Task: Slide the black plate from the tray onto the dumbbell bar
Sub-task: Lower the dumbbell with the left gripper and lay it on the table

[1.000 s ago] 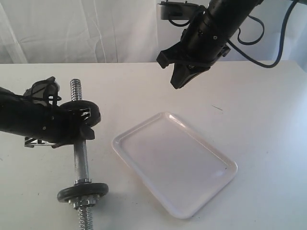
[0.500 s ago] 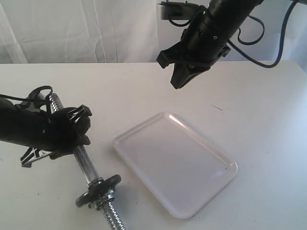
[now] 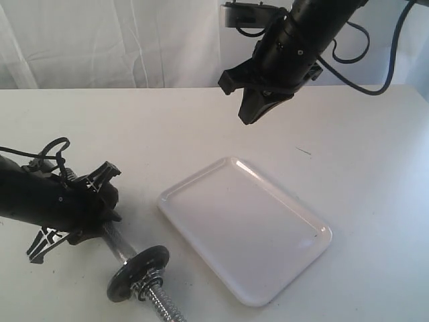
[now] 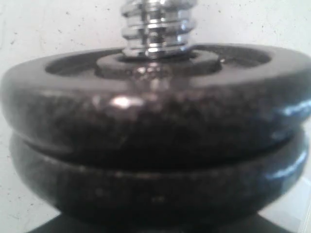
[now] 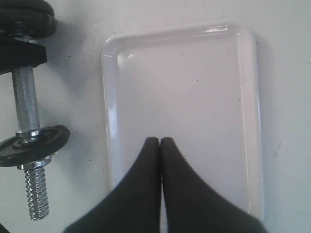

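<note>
The white tray [image 3: 305, 221] lies with nothing on it, and it fills the right wrist view [image 5: 250, 97]. My left gripper [image 3: 106, 196] is shut on the chrome dumbbell bar [image 3: 119, 243], holding it tilted with its threaded end [image 3: 164, 305] toward the front. Two black plates [image 4: 155, 131] sit stacked on the bar's thread [image 4: 155, 29]; I cannot tell which is the task's. They appear as one dark disc [image 3: 137, 272] from outside. My right gripper [image 3: 247, 115] hangs high above the tray, shut and holding nothing [image 5: 160, 141].
The white table [image 3: 362, 147] spreads around the tray, with a white curtain behind it. Cables trail from the right arm [image 3: 301, 40] at the top. The bar [image 5: 24, 102] and its disc [image 5: 31, 145] lie beside the tray's long edge.
The left arm swung the bar from upright-in-view to a slant and drew back toward the front left. The black plate near the gripper stayed there, apart from the lower disc. The right arm stayed still.
</note>
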